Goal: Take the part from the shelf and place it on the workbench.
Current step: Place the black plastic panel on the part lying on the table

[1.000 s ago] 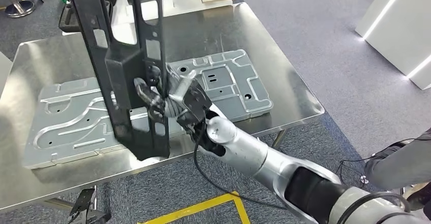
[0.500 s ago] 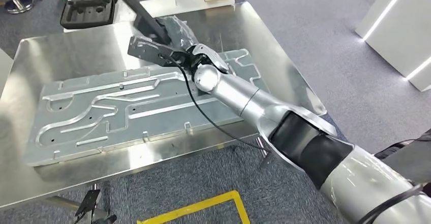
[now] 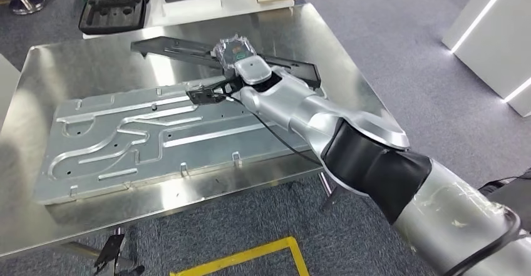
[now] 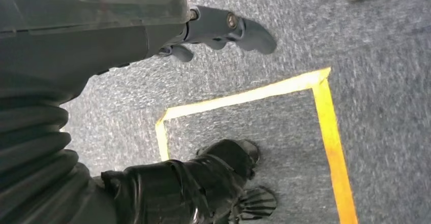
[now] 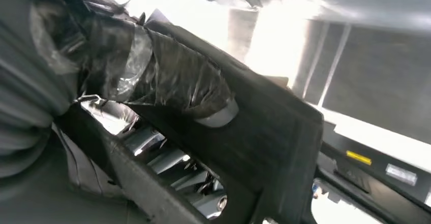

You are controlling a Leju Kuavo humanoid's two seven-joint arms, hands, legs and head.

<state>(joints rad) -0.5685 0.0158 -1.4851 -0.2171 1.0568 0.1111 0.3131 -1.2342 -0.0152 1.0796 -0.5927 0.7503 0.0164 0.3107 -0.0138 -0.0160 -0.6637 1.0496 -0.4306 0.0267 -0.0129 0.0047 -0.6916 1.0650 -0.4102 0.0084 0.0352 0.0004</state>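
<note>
I am looking across the steel workbench (image 3: 75, 63), which is lying under and ahead of my right hand (image 3: 241, 63), with a big pressed metal panel (image 3: 144, 138) taking up the near half of it, just this side of the hand. Beyond the far edge a white table (image 3: 188, 10) is carrying an open black case (image 3: 113, 13), and grey carpet with a yellow floor line (image 4: 244, 97) is spreading out below. My right hand is grasping the black frame part (image 3: 181, 49); in the right wrist view the thumb (image 5: 173, 82) is pressing down over its edge. The part is running crosswise through the hand, long axis roughly parallel to the bench's far edge, tilted up toward its edge; I cannot tell whether it is touching the top yet. I judge the placing not yet nearly complete: lay the part flat, settle it, then let go. My left hand (image 4: 223, 28) is hanging empty, fingers loosely apart, far from the part.
</note>
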